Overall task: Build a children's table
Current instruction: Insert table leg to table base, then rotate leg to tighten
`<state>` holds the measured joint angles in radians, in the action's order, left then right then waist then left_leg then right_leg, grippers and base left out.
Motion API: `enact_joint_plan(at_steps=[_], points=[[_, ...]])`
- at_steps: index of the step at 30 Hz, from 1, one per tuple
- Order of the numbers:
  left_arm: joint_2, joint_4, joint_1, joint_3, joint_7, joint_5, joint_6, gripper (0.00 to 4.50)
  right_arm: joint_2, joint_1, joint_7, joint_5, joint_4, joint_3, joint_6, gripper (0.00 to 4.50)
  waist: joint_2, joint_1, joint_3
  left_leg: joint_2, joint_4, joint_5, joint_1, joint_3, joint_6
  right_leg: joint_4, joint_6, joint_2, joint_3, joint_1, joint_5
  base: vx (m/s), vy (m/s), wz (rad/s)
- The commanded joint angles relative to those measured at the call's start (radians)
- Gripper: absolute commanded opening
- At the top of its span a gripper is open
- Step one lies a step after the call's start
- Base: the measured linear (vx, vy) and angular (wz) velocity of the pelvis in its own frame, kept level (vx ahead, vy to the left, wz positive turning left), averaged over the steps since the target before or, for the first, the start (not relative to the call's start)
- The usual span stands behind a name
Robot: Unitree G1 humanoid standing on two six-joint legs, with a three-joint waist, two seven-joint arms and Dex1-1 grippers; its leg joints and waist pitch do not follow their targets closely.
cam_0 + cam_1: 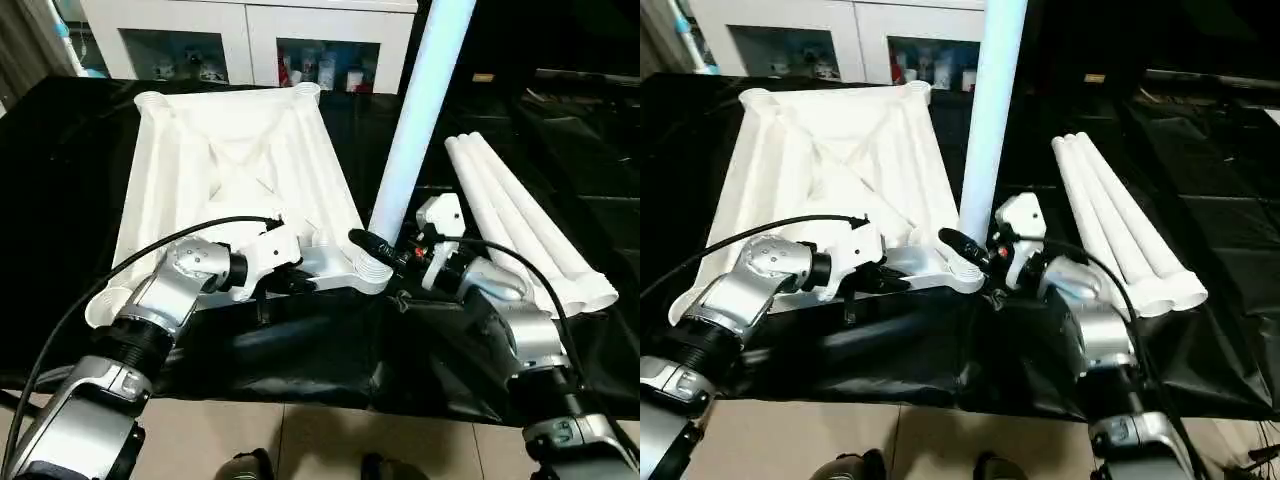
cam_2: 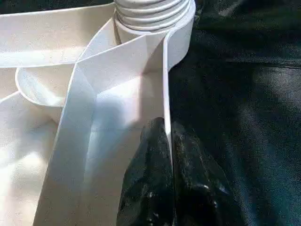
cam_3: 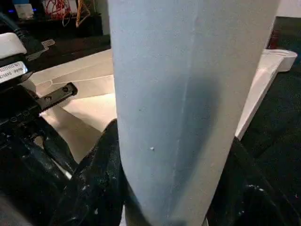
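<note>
Head views: I see the table top [image 1: 235, 170] lying underside up on a black cloth [image 1: 60, 190], ribs showing, its far edge toward a white glass-door cabinet [image 1: 250, 35]. One leg [image 1: 420, 120] stands upright in the near right corner socket [image 1: 368, 272]. Three more legs [image 1: 530, 230] lie side by side on the cloth to the right, apart from the top. My left gripper [image 1: 300, 282] reaches along the near edge of the top, just left of the socket. My right gripper [image 1: 385, 245] is at the base of the standing leg.

Left wrist view: the left gripper [image 2: 168, 155] has both black fingers [image 2: 146, 188] pressed together on the thin near wall of the top [image 2: 117, 70], pinching it. The ribbed base of the leg [image 2: 150, 12] sits in the socket just beyond.

Right wrist view: the leg [image 3: 188, 94] stands between the two fingers of my right gripper [image 3: 167, 207], one finger [image 3: 94, 183] on either side and closed against it, about half open to its width. The top [image 3: 89, 103] lies behind, and the left gripper's wrist [image 3: 19, 89] shows beside it.
</note>
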<state>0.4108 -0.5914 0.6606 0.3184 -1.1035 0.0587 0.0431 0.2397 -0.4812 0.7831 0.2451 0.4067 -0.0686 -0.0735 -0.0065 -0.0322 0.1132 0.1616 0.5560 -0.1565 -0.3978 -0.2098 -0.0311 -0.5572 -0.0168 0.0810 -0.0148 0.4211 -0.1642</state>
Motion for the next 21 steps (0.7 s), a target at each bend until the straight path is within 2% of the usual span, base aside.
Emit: enact_joint_plan(at_steps=[1,2,3,4,5,7,8,9,11,12,13,15,16,17,18,20,21], points=[[0.013,0.006,-0.017,-0.009,0.004,0.001,-0.021,0.0,0.016,0.039,0.002,-0.032,0.105,-0.03,-0.08,1.84,-0.012,0.005,-0.038,0.071,-0.091,-0.546,0.043,0.054,-0.025,0.093,0.112,0.073,0.033,0.005,-0.667,0.0,0.0,0.0],[0.018,0.005,-0.021,-0.012,0.006,0.002,-0.027,0.0,0.014,0.037,0.005,-0.033,0.107,-0.033,-0.079,1.84,-0.007,0.004,-0.036,0.071,-0.091,-0.548,0.043,0.056,-0.026,0.093,0.11,0.075,0.033,0.005,-0.677,0.0,0.0,0.0],[0.033,0.02,-0.038,-0.019,-0.001,-0.004,-0.031,0.0,0.007,0.036,0.011,-0.038,0.111,-0.043,-0.077,1.84,-0.014,0.006,-0.035,0.071,-0.092,-0.551,0.04,0.059,-0.027,0.094,0.103,0.077,0.032,0.005,-0.699,0.0,0.0,0.0],[0.035,0.022,-0.041,-0.02,-0.002,-0.005,-0.031,0.0,0.005,0.036,0.012,-0.039,0.113,-0.044,-0.076,1.84,-0.009,0.004,-0.028,0.071,-0.095,-0.556,0.039,0.06,-0.029,0.095,0.099,0.078,0.033,0.008,-0.707,0.0,0.0,0.0],[0.039,0.025,-0.049,-0.022,-0.003,-0.007,-0.033,0.0,0.001,0.038,0.011,-0.041,0.115,-0.048,-0.071,1.84,-0.006,0.004,-0.027,0.072,-0.096,-0.56,0.039,0.061,-0.031,0.095,0.096,0.078,0.034,0.009,-0.707,0.0,0.0,0.0],[0.045,0.034,-0.058,-0.024,0.003,-0.004,-0.036,0.0,-0.003,0.036,0.016,-0.042,0.124,-0.048,-0.075,1.84,-0.017,0.004,-0.031,0.07,-0.095,-0.551,0.036,0.062,-0.027,0.093,0.087,0.081,0.034,0.006,-0.723,0.0,0.0,0.0],[0.053,0.044,-0.061,-0.029,-0.008,-0.013,-0.03,0.0,-0.004,0.028,0.029,-0.043,0.134,-0.053,-0.076,1.84,-0.014,0.003,-0.028,0.071,-0.095,-0.55,0.038,0.061,-0.026,0.096,0.086,0.081,0.035,0.009,-0.729,0.0,0.0,0.0],[0.057,0.047,-0.063,-0.033,-0.015,-0.019,-0.028,0.0,-0.001,0.022,0.039,-0.049,0.144,-0.06,-0.07,1.84,-0.017,0.006,-0.024,0.069,-0.096,-0.554,0.036,0.06,-0.023,0.099,0.079,0.077,0.034,0.011,-0.738,0.0,0.0,0.0],[0.06,0.041,-0.059,-0.032,-0.02,-0.018,-0.03,0.0,0.006,0.013,0.052,-0.052,0.155,-0.063,-0.066,1.84,-0.025,0.006,-0.027,0.069,-0.097,-0.536,0.033,0.06,-0.02,0.097,0.078,0.078,0.033,0.008,-0.736,0.0,0.0,0.0],[0.065,0.03,-0.052,-0.028,-0.024,-0.011,-0.042,0.0,0.012,0.002,0.061,-0.053,0.163,-0.061,-0.066,1.84,-0.023,0.005,-0.025,0.069,-0.096,-0.539,0.036,0.061,-0.019,0.097,0.078,0.079,0.034,0.011,-0.742,0.0,0.0,0.0],[0.067,0.022,-0.046,-0.025,-0.032,-0.01,-0.053,0.0,0.018,-0.006,0.075,-0.049,0.167,-0.059,-0.065,1.84,-0.016,0.002,-0.021,0.069,-0.095,-0.551,0.043,0.059,-0.022,0.102,0.078,0.078,0.036,0.018,-0.746,0.0,0.0,0.0],[0.064,0.014,-0.037,-0.025,-0.047,-0.02,-0.063,0.0,0.035,-0.02,0.106,-0.046,0.181,-0.061,-0.056,1.84,-0.023,0.003,-0.014,0.068,-0.096,-0.569,0.043,0.06,-0.023,0.104,0.074,0.077,0.034,0.018,-0.756,0.0,0.0,0.0],[0.061,0.011,-0.034,-0.027,-0.056,-0.028,-0.074,0.0,0.045,-0.025,0.126,-0.045,0.189,-0.063,-0.051,1.84,-0.028,0.003,-0.015,0.068,-0.095,-0.567,0.044,0.059,-0.019,0.104,0.073,0.077,0.033,0.018,-0.761,0.0,0.0,0.0],[0.061,0.011,-0.034,-0.027,-0.056,-0.028,-0.074,0.0,0.045,-0.025,0.126,-0.045,0.189,-0.063,-0.051,1.84,-0.024,0.0,-0.014,0.07,-0.094,-0.563,0.048,0.058,-0.018,0.104,0.075,0.078,0.036,0.021,-0.761,0.0,0.0,0.0],[0.062,0.015,-0.026,-0.032,-0.094,-0.05,-0.09,0.0,0.063,-0.038,0.173,-0.044,0.205,-0.069,-0.037,1.84,-0.024,0.0,-0.014,0.07,-0.093,-0.563,0.051,0.057,-0.018,0.105,0.078,0.078,0.037,0.023,-0.757,0.0,0.0,0.0],[0.063,0.024,-0.027,-0.035,-0.109,-0.061,-0.086,0.0,0.07,-0.039,0.192,-0.042,0.204,-0.072,-0.037,1.84,-0.017,-0.001,-0.012,0.071,-0.098,-0.565,0.048,0.056,-0.022,0.1,0.094,0.074,0.036,0.018,-0.705,0.0,0.0,0.0],[0.063,0.034,-0.029,-0.039,-0.116,-0.068,-0.075,0.0,0.077,-0.042,0.205,-0.045,0.204,-0.074,-0.034,1.84,-0.017,-0.002,-0.013,0.072,-0.099,-0.553,0.048,0.055,-0.02,0.096,0.107,0.073,0.037,0.016,-0.668,0.0,0.0,0.0]])
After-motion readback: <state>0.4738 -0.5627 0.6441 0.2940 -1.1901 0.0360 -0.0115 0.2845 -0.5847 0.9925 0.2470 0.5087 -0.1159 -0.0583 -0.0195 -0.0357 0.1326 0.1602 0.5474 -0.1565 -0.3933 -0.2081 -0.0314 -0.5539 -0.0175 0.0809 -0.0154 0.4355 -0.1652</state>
